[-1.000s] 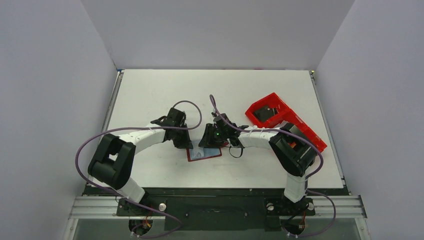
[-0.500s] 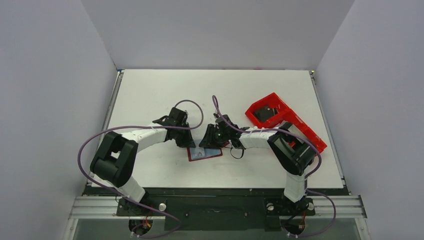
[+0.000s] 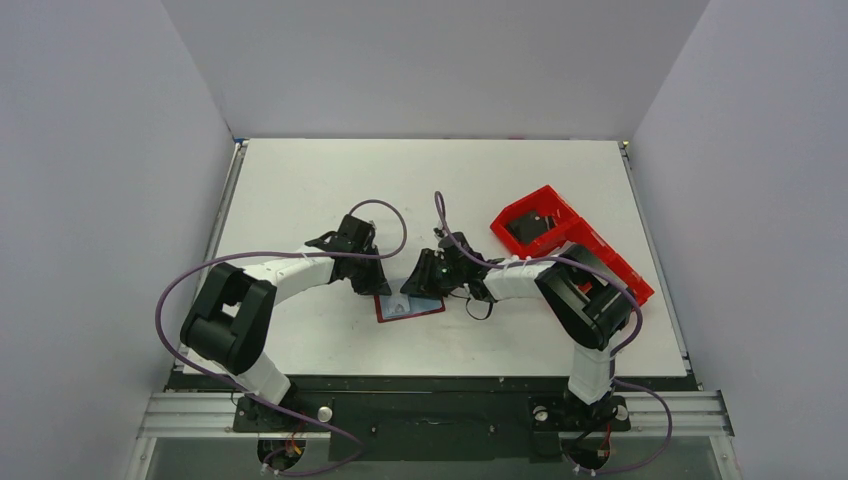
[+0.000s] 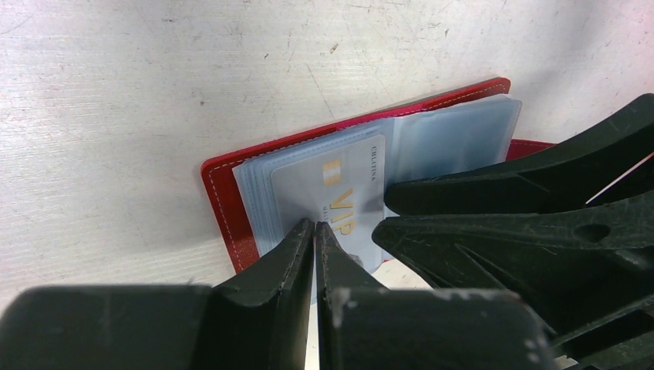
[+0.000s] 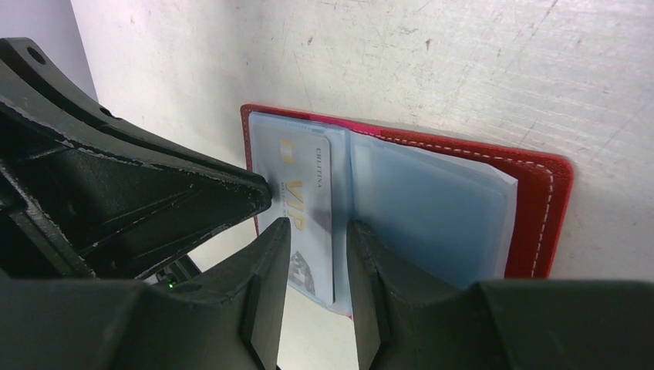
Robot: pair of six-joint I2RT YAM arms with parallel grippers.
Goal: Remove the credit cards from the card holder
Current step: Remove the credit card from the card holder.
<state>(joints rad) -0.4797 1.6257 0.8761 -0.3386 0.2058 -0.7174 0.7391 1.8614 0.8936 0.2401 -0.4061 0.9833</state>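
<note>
The dark-red card holder lies open on the table, with clear sleeves inside. A pale blue-grey credit card with gold "VIP" lettering sits in its left half, all of it within the holder's edges. My left gripper is shut, its tips pressed down on the card's sleeve. My right gripper is open a little, its fingers down on the holder on either side of the card's right part. A tan/gold card is not in view.
The big bright red plastic tray stands to the right, behind the right arm's elbow. The two grippers are nearly touching over the holder. White table all around, with grey walls on three sides.
The right wrist has shifted slightly right and turned a little over the holder. The left gripper and the holder have stayed where they were.
</note>
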